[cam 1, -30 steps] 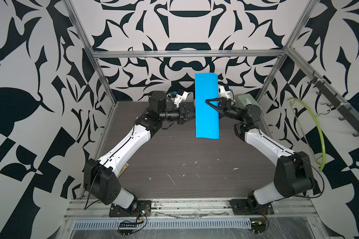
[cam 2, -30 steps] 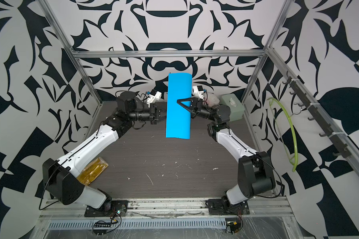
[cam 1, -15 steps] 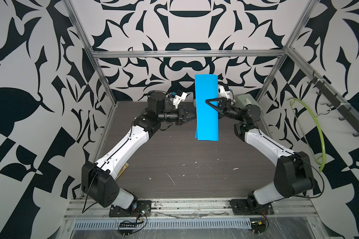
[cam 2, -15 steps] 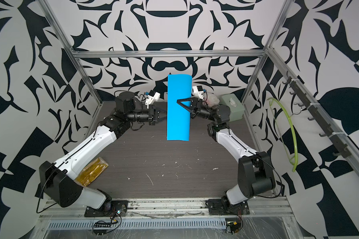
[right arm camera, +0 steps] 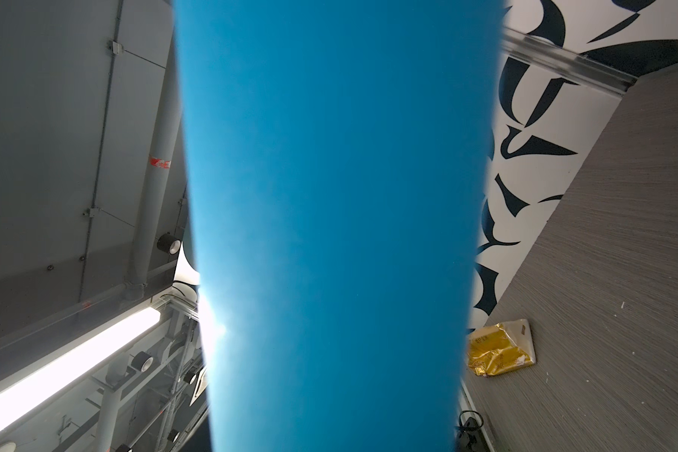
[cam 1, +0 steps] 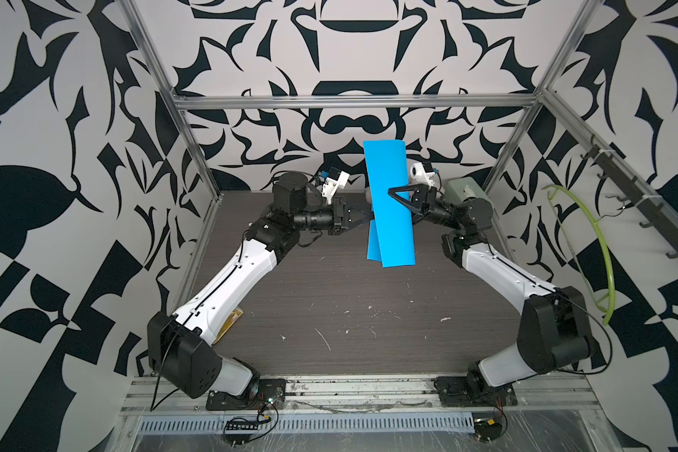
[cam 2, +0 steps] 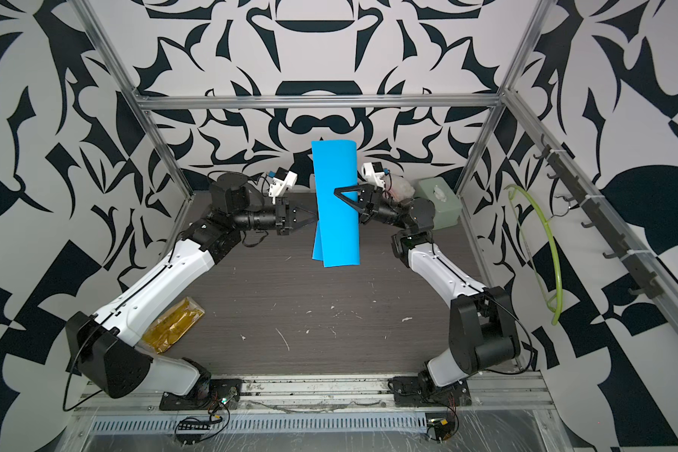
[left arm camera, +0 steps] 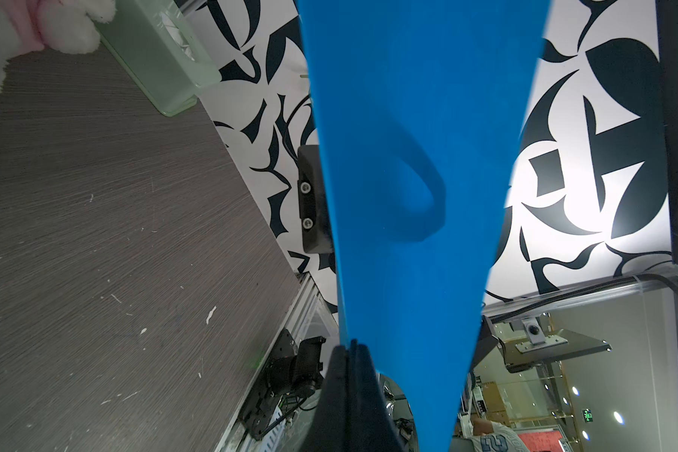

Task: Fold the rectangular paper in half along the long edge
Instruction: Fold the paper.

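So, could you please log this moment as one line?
paper: held upright, curled lengthwise | left gripper: shut on paper edge | right gripper: astride paper, grip unclear

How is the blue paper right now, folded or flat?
Folded over loosely, and it looks uncreased. The rectangular paper is held upright in the air; two layers show at its bottom, and its top edge curves round.

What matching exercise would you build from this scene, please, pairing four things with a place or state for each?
Things:
1. rectangular paper
2. left pincer
3. tissue box
4. gold packet

Places or states:
A. lying on the table, at its near left side
B. shut on a blue edge
C. held upright in the air, bent over on itself
D. standing at the table's far right corner

Pairs: 1-C, 2-B, 3-D, 4-A.
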Available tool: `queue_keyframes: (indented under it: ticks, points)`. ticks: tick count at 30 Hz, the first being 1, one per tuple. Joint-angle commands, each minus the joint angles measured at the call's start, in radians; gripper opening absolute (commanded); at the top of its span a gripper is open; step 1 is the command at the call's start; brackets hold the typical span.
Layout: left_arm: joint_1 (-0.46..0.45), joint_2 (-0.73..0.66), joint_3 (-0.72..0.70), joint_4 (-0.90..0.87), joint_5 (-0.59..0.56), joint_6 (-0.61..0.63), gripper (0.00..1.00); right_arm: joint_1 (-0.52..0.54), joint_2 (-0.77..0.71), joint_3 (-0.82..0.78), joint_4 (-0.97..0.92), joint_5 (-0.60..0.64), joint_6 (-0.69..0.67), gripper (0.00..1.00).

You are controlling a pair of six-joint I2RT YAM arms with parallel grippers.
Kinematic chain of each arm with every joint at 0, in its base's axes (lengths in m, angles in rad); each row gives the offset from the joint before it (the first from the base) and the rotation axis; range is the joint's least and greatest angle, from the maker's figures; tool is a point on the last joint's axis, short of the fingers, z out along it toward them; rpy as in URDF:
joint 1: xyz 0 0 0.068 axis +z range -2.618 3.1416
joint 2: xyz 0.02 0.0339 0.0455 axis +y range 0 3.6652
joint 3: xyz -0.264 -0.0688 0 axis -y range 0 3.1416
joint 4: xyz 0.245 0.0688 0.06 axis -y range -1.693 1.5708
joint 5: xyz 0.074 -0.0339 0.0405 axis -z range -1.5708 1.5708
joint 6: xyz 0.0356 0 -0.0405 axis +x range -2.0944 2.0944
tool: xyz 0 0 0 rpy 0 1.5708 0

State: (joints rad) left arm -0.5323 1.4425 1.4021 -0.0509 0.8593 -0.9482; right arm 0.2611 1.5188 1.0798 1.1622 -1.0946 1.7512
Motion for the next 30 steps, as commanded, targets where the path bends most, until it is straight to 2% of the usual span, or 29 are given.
queue_keyframes:
  ticks: [1, 7, 17, 30]
  points:
    - [0.003, -0.020, -0.010, 0.010, 0.003, 0.009, 0.00, -0.005, -0.029, 0.031, 0.038, 0.027, -0.010, 0.54]
    - [0.002, -0.023, -0.031, 0.037, -0.007, 0.005, 0.00, -0.005, -0.065, -0.013, -0.019, 0.094, -0.080, 0.53]
    - [0.002, -0.015, -0.056, 0.097, -0.016, -0.021, 0.00, -0.002, -0.174, -0.016, -0.323, 0.118, -0.311, 0.51]
    - [0.001, -0.007, -0.066, 0.130, -0.013, -0.035, 0.00, 0.001, -0.182, -0.018, -0.357, 0.146, -0.341, 0.45]
